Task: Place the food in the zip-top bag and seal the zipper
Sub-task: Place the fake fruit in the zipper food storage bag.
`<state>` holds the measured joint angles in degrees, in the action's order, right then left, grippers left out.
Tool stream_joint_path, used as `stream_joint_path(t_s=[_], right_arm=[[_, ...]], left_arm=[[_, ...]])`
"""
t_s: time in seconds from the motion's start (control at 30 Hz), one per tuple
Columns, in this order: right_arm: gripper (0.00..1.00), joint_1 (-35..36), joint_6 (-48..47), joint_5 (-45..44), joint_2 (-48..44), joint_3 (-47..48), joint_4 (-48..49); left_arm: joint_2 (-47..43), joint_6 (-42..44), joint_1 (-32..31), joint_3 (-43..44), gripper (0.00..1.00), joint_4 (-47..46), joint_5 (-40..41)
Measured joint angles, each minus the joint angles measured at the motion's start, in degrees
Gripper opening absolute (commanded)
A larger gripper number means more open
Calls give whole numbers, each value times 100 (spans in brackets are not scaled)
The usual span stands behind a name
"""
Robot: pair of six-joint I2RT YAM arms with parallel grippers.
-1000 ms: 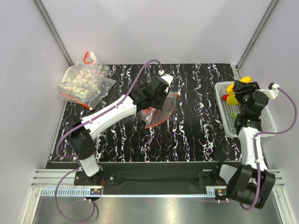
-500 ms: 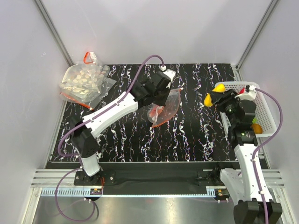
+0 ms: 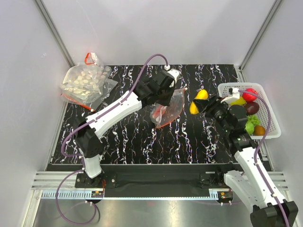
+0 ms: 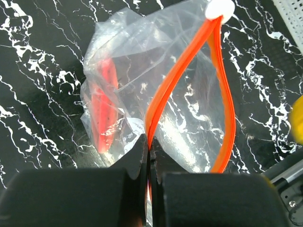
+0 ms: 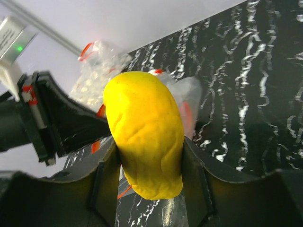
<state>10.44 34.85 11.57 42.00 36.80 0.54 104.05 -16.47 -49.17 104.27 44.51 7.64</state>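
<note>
The red thing (image 4: 103,109) inside the bag (image 4: 137,52) is too hazy to name. The middle of one zipper (image 4: 166,90) lip vanishes between the left gripper (image 4: 149,144) fingers. In the right wrist view, the yellow fruit (image 5: 144,132) blocks most of the bag.

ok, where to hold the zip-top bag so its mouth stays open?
Pinch one lip of the zipper, near the middle of its length, coming from the mouth edge, as the left gripper does. The strip looks stiffer than the film, and the free lip bows away, leaving a gap.
</note>
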Motion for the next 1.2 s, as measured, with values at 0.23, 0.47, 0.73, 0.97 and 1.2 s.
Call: stream_joint_path(t_s=[0.23,0.47,0.73,0.97,1.2], right_arm=[[18,791,-7,-72,345,-50,614],[17,1355,-9,-326,713,-50,1086],[17,1587,-46,-378,789,-48,1377],[17,1626,-197,-538,616,-33,1360],[17,1626,-258,-625,671,59,1517]], left_arm=[[151,-9,20,466,0,114,-136],[269,-63,24,595,0,111,-304],[380,-116,24,595,1,118,-396],[380,-140,24,595,0,118,-455],[380,-153,24,581,0,107,-507]])
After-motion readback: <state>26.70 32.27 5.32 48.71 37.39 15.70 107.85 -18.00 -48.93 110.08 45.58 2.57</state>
